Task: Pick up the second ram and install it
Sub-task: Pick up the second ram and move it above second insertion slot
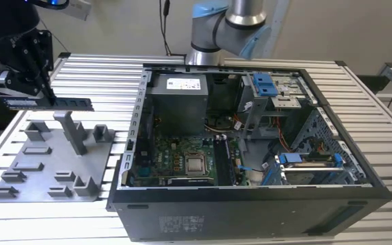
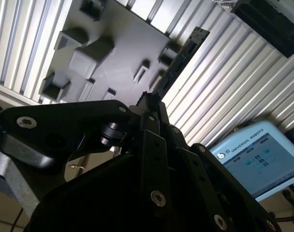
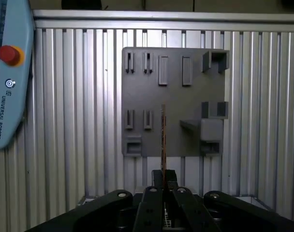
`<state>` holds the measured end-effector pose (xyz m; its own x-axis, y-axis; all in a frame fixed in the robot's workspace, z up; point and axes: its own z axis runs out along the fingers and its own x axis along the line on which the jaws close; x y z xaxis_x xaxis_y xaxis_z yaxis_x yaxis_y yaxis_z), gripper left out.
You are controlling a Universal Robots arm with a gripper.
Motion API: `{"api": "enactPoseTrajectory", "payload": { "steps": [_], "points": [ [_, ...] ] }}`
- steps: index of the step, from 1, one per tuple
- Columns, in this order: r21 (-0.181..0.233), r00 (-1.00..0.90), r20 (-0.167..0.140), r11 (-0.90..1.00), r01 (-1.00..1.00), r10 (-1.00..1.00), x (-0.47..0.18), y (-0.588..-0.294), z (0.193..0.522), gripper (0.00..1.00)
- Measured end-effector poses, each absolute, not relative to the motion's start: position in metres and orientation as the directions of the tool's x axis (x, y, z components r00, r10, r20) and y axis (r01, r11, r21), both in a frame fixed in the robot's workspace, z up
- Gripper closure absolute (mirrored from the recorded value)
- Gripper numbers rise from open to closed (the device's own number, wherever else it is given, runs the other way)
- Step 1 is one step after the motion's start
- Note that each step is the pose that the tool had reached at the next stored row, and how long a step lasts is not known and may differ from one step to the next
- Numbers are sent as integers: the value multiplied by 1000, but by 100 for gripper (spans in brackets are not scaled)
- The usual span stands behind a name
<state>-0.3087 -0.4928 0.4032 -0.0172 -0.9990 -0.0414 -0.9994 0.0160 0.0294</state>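
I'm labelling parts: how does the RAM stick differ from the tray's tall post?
The second ram is dark, thin and horizontal, held aloft by the gripper; the post is grey, thicker and stands upright on the tray. Both are outside the computer case.

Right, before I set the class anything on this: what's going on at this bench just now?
The arm's gripper is shut on the second ram and holds it level in the air above the grey tray, at the exterior view's left. The open computer case sits beside the tray, at the exterior view's right. The stick is not yet over the case, so it is picked up but not installed.
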Motion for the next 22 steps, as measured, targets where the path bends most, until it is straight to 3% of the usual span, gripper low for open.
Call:
{"api": "enactPoseTrajectory", "payload": {
  "steps": [22],
  "points": [
    [34,-17,-41,16,-999,-999,-247,-493,403,86]
  ]
}}
